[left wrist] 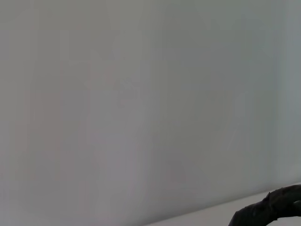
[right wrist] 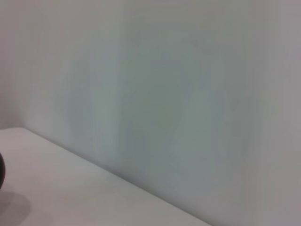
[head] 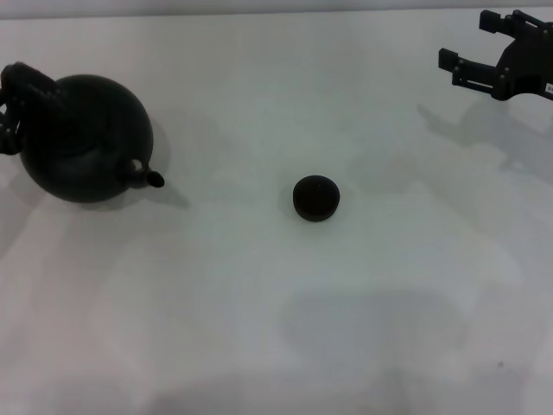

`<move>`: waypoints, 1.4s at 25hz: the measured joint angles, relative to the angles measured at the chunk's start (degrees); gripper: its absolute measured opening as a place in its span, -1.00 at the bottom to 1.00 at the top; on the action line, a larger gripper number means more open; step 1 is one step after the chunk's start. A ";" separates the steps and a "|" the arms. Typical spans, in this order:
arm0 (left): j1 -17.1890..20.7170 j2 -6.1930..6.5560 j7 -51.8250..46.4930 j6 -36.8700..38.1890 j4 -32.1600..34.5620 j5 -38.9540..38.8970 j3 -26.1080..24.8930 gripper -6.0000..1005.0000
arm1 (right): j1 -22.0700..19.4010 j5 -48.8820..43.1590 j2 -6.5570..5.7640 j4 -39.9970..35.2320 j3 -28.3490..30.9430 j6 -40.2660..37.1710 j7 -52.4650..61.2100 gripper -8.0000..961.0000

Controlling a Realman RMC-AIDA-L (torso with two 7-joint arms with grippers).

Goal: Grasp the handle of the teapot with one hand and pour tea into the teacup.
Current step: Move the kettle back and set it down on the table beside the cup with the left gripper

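Observation:
The teapot (head: 86,138) sits at the far left of the head view, round and matte black, its short spout (head: 149,175) pointing toward the teacup (head: 315,197). Its ribbed handle (head: 30,86) leans out to the left, off the crown, and a piece of the handle (left wrist: 273,209) shows in the left wrist view. Dark parts at the picture's left edge touch the handle; they are my left gripper, closed on it. The small dark teacup stands alone near the table's middle. My right gripper (head: 471,43) hovers open at the far right back, well away from both.
The white table (head: 285,328) runs from the teapot to the cup and on to the front edge, with only shadows on it. A sliver of something dark and round (right wrist: 1,172) shows at the edge of the right wrist view.

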 joint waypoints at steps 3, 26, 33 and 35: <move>0.22 -0.05 0.77 0.01 -1.00 -0.39 -0.14 -0.76 | 0.00 -0.02 0.00 -0.47 -0.02 -0.17 -0.06 0.81; -1.50 0.10 0.75 0.19 -6.97 -4.93 -0.70 -0.76 | 0.17 -0.07 0.00 -0.93 -0.03 -0.77 -0.31 0.81; -2.42 0.19 0.45 -0.88 -8.84 -4.62 -0.79 -0.76 | 0.17 -0.07 0.00 -0.92 -0.04 -0.58 -0.21 0.81; -2.42 0.19 0.33 -0.96 -8.86 -4.56 -0.79 -0.76 | 0.18 -0.06 0.00 -0.92 -0.04 -0.54 -0.15 0.81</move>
